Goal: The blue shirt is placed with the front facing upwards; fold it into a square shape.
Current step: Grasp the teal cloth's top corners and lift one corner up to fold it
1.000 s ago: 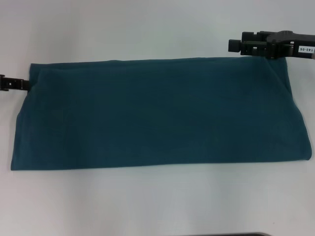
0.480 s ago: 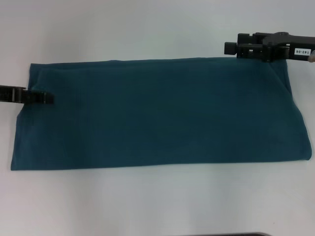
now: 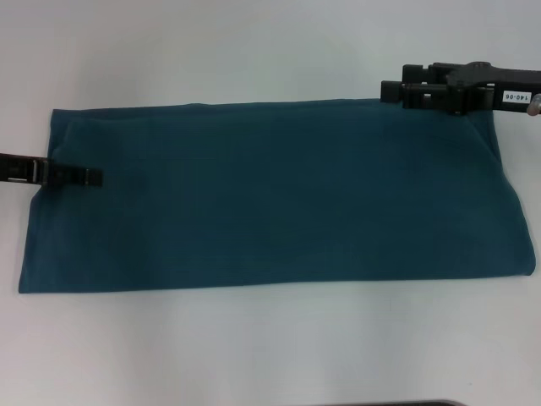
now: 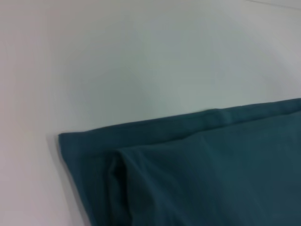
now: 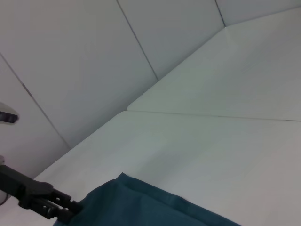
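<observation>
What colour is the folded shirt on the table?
Plain dark teal-blue cotton shirt, no lettering showing; head view shows it best.

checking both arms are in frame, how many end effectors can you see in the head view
2. The left end effector is over the shirt's left edge; the right end effector is at its far right corner.

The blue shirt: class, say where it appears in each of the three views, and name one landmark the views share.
Head view: the blue shirt lies as a wide folded band across the middle of the white table.
Left wrist view: one corner fills the lower right.
Right wrist view: a corner shows at the bottom edge.
Shared landmark: the shirt's far folded edge against the table.
</observation>
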Controlling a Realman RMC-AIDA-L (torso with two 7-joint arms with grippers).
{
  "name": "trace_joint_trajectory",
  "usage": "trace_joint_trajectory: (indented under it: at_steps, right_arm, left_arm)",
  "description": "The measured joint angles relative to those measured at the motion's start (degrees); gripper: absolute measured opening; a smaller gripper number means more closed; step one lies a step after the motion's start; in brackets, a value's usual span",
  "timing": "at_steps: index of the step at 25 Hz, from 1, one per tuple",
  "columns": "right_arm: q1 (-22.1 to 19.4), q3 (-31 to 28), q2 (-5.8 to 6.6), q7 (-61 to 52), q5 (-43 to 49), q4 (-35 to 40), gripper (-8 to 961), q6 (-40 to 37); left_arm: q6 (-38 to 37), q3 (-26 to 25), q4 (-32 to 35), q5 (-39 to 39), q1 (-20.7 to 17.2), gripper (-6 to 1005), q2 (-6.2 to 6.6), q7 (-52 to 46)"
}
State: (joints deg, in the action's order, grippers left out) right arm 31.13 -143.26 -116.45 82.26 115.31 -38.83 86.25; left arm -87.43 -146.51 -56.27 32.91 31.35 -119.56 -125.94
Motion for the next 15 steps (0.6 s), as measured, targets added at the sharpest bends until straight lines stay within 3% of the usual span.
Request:
trace_joint_trajectory:
  at_steps: [15]
  right_arm:
    - [0.0,0.1,-0.25,0.0,0.0,0.0,778,0.4]
  left_arm:
    - [5.1,2.1,3.3,0.0,-0.1,738,-0.60,0.8]
